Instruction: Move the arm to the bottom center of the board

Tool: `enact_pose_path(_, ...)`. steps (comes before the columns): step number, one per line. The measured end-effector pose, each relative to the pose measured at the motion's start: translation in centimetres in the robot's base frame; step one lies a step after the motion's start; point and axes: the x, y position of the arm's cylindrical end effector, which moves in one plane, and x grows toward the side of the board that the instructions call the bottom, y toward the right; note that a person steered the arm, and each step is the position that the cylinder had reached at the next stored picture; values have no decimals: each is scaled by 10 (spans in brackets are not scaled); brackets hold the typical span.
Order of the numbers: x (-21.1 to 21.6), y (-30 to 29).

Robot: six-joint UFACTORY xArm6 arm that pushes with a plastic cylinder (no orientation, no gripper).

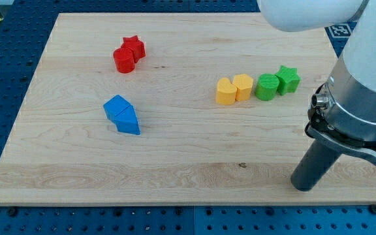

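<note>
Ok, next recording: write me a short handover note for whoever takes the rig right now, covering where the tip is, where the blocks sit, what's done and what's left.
My tip rests on the wooden board at the view's bottom right, clear of every block.
Blocks: red star block touching red round block at upper left; two blue angular blocks together left of centre; a row of yellow heart block, yellow hexagonal block, green round block and green star block at right.
Done: tip is near the bottom edge.
Left: slide it toward the view's left to bottom centre; that path looks free of blocks.
</note>
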Motion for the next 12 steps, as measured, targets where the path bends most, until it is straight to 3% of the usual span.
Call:
enact_pose_path(7, 16, -9)
enact_pose_path(9, 17, -41)
enact_pose_path(12, 17, -141)
